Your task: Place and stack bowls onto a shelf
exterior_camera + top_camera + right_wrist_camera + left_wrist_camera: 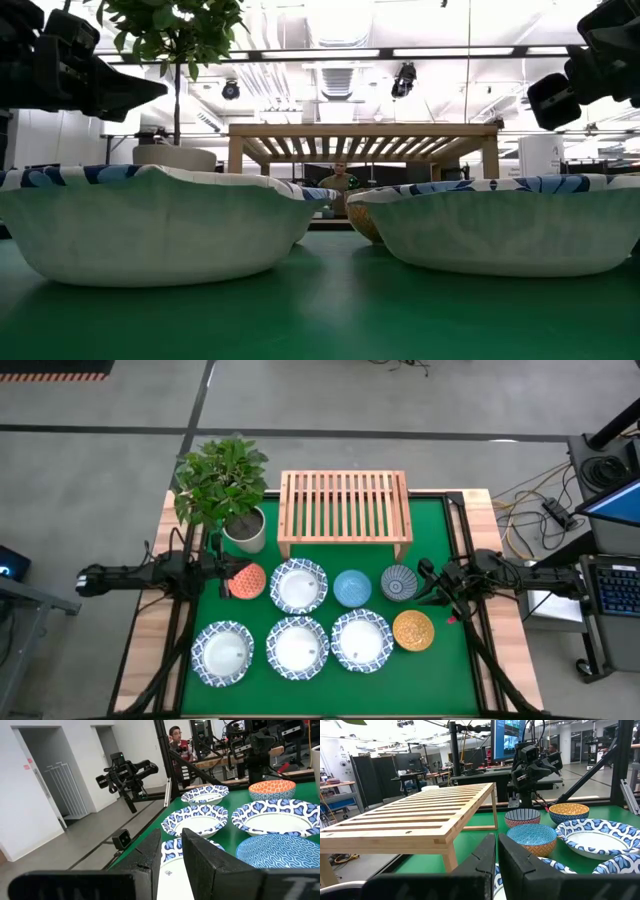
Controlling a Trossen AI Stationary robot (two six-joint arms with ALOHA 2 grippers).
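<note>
Eight bowls stand on the green mat in front of the wooden shelf [344, 510]. Four are wide white ones with blue rims [298, 585] [222, 653] [298, 648] [361, 641]. The far row also holds the orange-red bowl [247, 581], the light blue bowl [352, 588] and the dark patterned bowl [399, 582]. The golden bowl [413, 630] sits at the near right. My left gripper [228, 572] [497, 851] hovers shut, just left of the orange-red bowl. My right gripper [428, 585] [171, 840] hovers slightly open, right of the dark patterned bowl.
A potted plant in a white pot [244, 530] stands at the far left, beside the shelf's left end. The shelf's slatted top carries nothing. Black frame rails run along both sides of the table. A person [176, 737] sits in the room beyond.
</note>
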